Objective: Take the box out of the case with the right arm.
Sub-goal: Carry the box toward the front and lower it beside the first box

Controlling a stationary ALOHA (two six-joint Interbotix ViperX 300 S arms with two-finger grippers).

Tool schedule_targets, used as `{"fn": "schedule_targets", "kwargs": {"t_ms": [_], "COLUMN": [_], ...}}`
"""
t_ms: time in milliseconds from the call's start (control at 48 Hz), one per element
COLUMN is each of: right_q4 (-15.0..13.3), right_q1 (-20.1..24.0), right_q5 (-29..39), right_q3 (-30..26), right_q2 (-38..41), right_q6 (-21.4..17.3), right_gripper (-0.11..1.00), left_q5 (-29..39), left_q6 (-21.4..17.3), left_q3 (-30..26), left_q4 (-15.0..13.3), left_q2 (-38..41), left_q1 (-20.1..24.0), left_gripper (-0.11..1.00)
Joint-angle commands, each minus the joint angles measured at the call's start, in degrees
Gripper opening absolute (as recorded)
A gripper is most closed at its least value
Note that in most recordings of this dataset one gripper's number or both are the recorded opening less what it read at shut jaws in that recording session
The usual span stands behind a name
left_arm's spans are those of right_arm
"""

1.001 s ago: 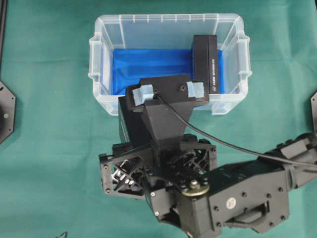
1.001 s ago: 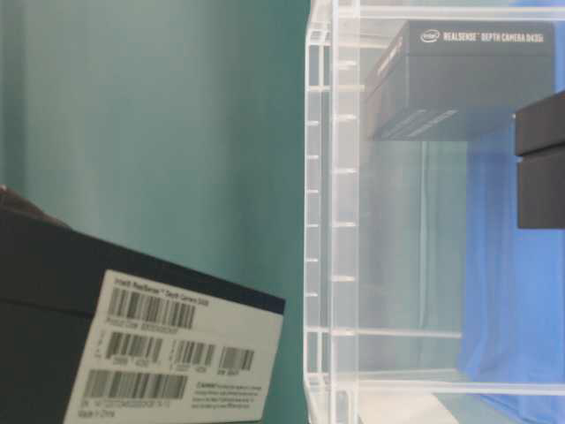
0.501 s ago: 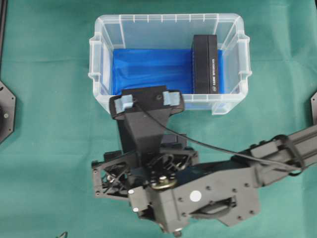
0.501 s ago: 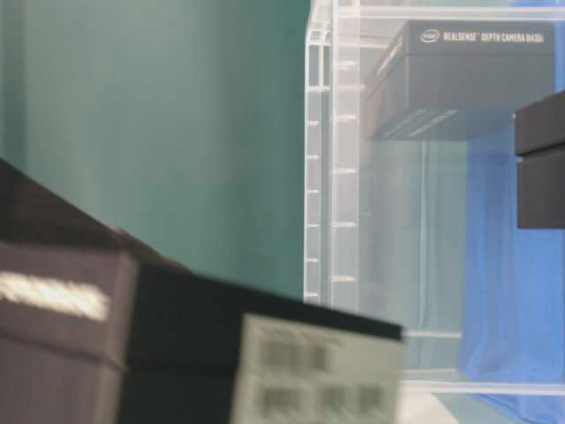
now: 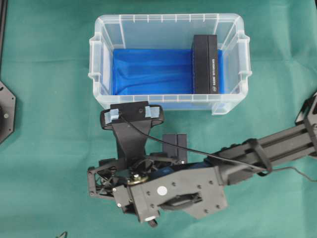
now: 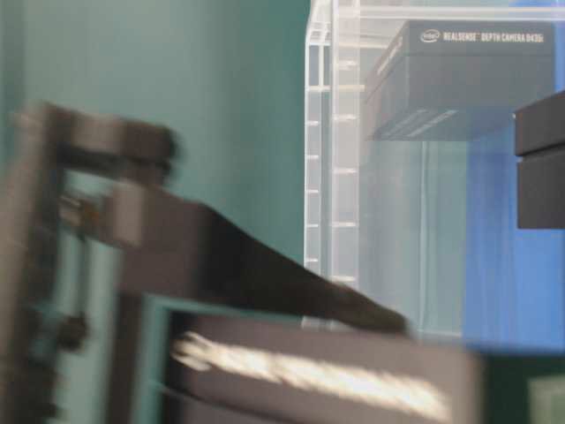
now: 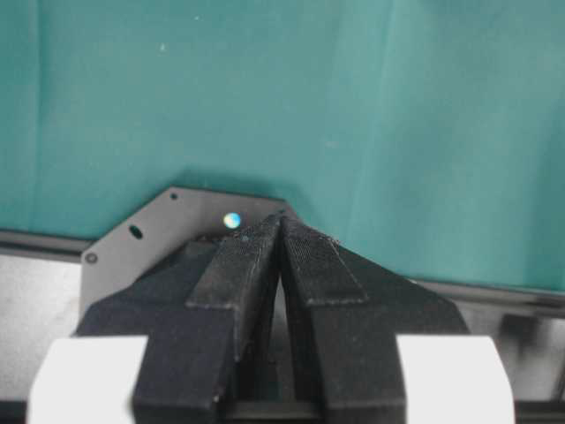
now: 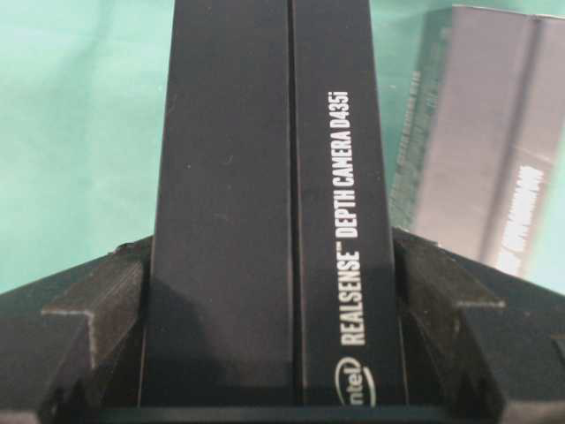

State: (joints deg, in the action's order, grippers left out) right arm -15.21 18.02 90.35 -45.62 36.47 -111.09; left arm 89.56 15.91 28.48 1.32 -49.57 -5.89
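My right gripper [image 8: 274, 309] is shut on the box [image 8: 274, 177], a long black carton printed "RealSense Depth Camera D435i", with a finger pressed to each long side. Seen from overhead, the box [image 5: 175, 147] is hidden under the right arm [image 5: 257, 153], over the green cloth just in front of the case [image 5: 99, 59] and outside it. The case is clear plastic with a blue lining [image 5: 148, 72]. A second black box [image 5: 205, 64] stands on edge inside at its right end. My left gripper [image 7: 281, 223] is shut on nothing, over bare green cloth.
The table-level view shows the case wall [image 6: 331, 177] and the box inside it [image 6: 468, 79], with the blurred arm [image 6: 221, 265] in front. A black base plate [image 5: 6, 111] sits at the left edge. Green cloth covers the table.
The right arm has pulled back from the case's front rim toward the near left, carrying the box. In the table-level view the box and arm now sweep across blurred.
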Motion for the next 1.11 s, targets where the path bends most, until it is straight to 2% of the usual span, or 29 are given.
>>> {"fn": "schedule_targets", "kwargs": {"t_ms": [0,396,563,772,1084], "right_q4": [0.00,-0.88,0.18,2.11,2.37], "right_q1": [-0.09,-0.53,-0.62,-0.62,-0.70], "right_q5": [-2.46,-5.10,-9.58,-11.87,-13.10], "right_q3": [0.53,6.06,7.91,10.02,10.37], "right_q2": [-0.70,1.05,1.05,0.97,0.97], "right_q6": [-0.79,-2.90,-3.43,-4.57,-4.57], "right_gripper": [0.68,0.68,0.68,0.68,0.68], "left_q5": [-0.26,-0.44,-0.44,-0.44,-0.44], "left_q6": [0.00,-0.09,-0.26,-0.26,-0.18], "left_q3": [-0.53,0.26,0.53,0.70,0.70], "left_q4": [0.18,0.18,0.18,0.26,0.26], "left_q2": [0.26,0.35,0.26,0.26,0.26], "left_q1": [-0.18,-0.18,-0.18,-0.18,-0.18], "left_gripper": [0.00,0.00,0.00,0.00,0.00]}}
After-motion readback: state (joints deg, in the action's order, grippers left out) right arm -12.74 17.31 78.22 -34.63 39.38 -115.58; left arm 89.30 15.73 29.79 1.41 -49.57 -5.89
